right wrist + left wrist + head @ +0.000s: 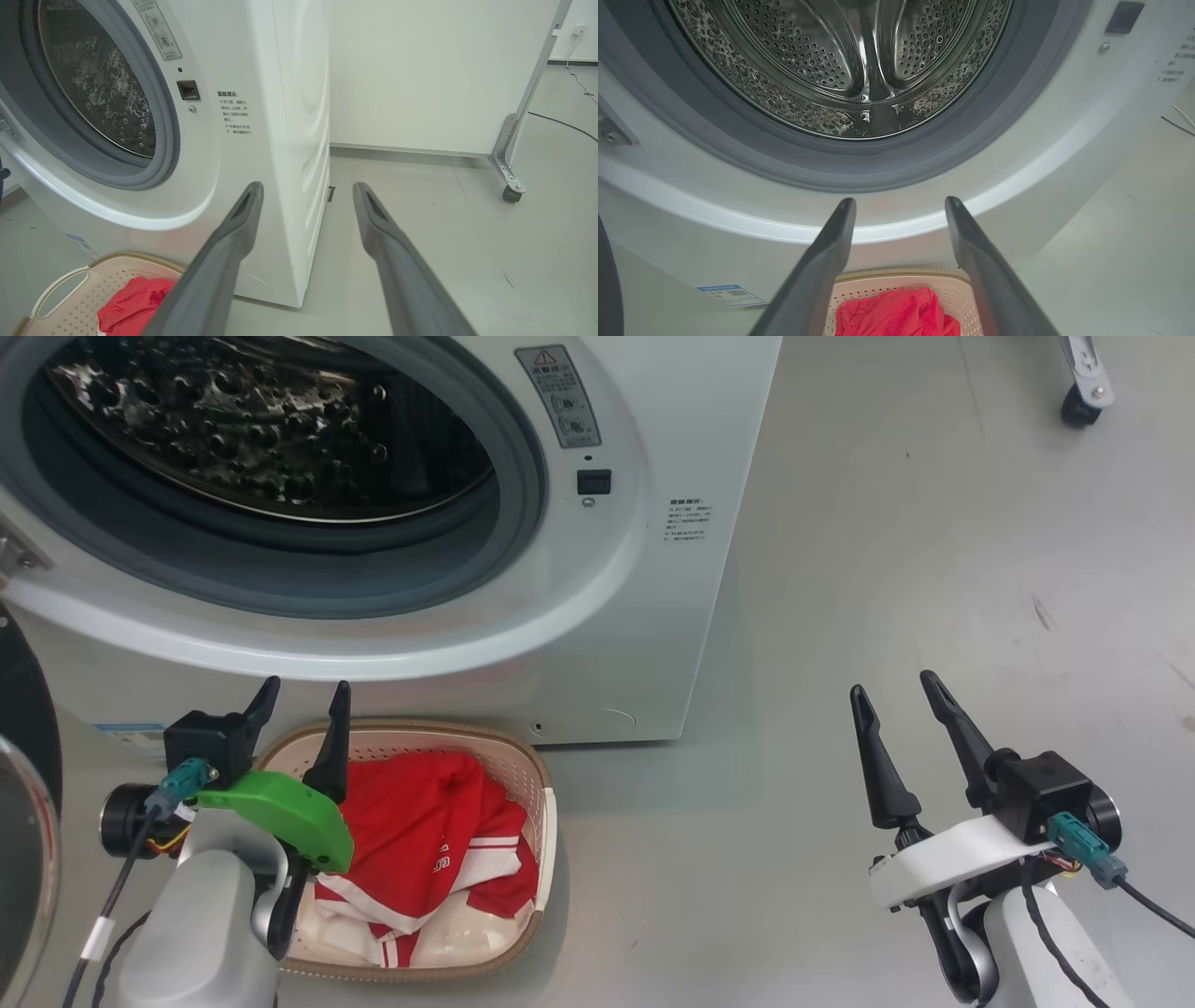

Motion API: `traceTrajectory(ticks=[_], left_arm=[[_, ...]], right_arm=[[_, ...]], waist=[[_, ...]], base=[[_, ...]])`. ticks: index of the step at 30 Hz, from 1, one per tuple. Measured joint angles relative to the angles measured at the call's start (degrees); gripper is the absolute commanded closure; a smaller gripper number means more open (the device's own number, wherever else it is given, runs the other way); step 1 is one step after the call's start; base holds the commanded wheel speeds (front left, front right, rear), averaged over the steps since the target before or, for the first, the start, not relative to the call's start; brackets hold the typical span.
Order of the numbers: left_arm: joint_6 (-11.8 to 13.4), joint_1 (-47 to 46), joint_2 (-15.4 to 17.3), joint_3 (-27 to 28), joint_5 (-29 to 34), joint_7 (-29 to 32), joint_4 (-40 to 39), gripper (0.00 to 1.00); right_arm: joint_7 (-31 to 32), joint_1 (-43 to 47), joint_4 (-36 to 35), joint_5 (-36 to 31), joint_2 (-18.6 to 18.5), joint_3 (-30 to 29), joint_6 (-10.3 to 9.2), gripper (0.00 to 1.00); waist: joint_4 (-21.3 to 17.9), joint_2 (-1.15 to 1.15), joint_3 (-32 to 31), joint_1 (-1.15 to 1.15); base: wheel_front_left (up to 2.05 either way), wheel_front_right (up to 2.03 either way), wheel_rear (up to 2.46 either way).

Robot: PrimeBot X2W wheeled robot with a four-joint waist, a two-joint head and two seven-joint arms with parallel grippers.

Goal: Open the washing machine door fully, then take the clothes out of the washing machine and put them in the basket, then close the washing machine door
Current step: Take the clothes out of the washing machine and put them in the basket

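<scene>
Left claw (306, 686) near basket (547, 803); warning-triangle label (558, 397) beyond

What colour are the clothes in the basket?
The clothes are red with white stripes; best in head view.

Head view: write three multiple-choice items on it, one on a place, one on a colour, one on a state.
1. Where does the basket stand?
A. On the floor before the washing machine
B. On top of it
C. Inside it
2. The clothes in the basket are mostly
A. blue
B. red
C. green
3. The left pincer is
A. shut on the clothes
B. shut on the basket's rim
C. open and empty
Key: 1 A, it sits on the floor at the machine's foot; 2 B, red fabric with white stripes lies in it; 3 C, its fingers stand apart with nothing between them.
</scene>
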Motion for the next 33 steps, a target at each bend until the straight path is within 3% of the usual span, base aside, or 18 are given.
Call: traceTrajectory(ticks=[16,33], left_arm=[[0.0,10.31,-0.25,3.49,0.33,0.0,-12.6,0.0],[0.0,18.21,-0.76,3.2,1.78,0.0,-20.06,0.0]], right_arm=[[0.0,4.23,-0.2,0.79,0.15,-0.58,0.08,0.0],[0.0,6.35,-1.8,0.85,0.25,-1.15,0.07,0.0]], waist=[[3.49,0.0,-7.93,0.0],[3.63,0.0,-10.1,0.0]], base=[[0.0,0.0,0.0],[0.0,0.0,0.0]])
